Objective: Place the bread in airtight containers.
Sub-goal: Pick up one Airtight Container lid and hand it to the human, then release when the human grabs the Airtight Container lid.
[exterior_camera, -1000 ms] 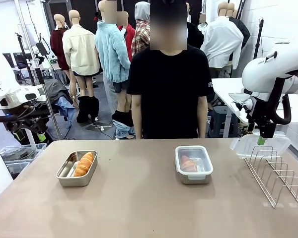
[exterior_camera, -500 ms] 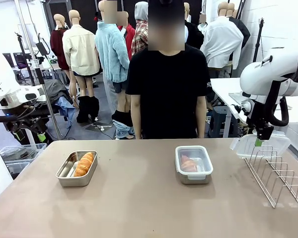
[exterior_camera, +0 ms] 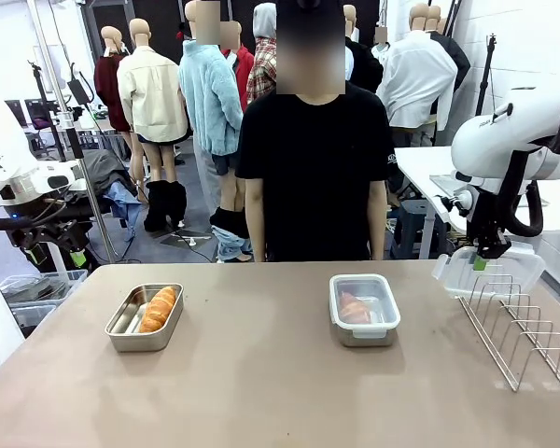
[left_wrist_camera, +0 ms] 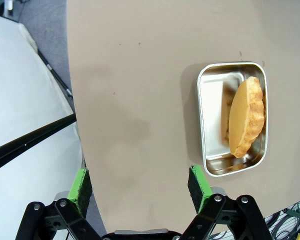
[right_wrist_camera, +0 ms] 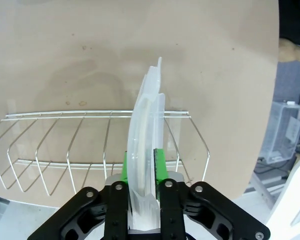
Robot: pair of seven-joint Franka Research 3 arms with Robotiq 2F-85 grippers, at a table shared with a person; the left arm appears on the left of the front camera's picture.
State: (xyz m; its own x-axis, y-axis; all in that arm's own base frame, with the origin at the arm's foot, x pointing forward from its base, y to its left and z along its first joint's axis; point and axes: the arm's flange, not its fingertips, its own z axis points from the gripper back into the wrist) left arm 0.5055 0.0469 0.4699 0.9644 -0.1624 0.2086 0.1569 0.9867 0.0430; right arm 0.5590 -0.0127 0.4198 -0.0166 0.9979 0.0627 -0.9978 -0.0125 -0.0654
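Right gripper [right_wrist_camera: 140, 172] is clamped on an upright clear lid [right_wrist_camera: 144, 145] over the wire rack [right_wrist_camera: 65, 150]. Left gripper [left_wrist_camera: 140, 185], jaws apart, hovers beside an open tin [left_wrist_camera: 232, 119] holding a croissant [left_wrist_camera: 246, 116]. Mid-table, a lidded tin [exterior_camera: 364, 308] holds another.

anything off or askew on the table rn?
Nothing spilled or damaged. One oddity: the croissant in the open tin sits tipped on its edge against one wall, not flat. The other tin is lidded. The right gripper pinches a clear lid at the wire rack.
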